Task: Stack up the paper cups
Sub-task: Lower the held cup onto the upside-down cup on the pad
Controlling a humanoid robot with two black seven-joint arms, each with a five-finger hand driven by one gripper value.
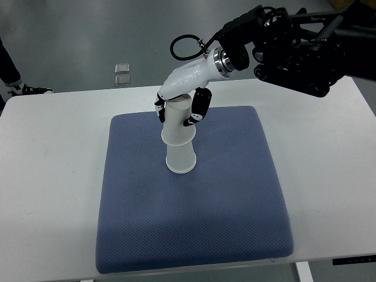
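Fingers [201, 107] of the right hand [182, 97] are curled around the upper cup [178, 122], which is set upside down and slightly tilted on a lower cup [181, 158] on the blue mat [235, 194] over the tabletop [53, 176].

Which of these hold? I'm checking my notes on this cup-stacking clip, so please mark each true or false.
1. The right hand grips the upper cup. True.
2. The cups stand on bare table. False: they stand on the blue mat.
3. The lower cup is upside down, rim on the mat. True.
4. The left hand holds the lower cup. False: no left hand shows.
5. The mat is red. False: it is blue.
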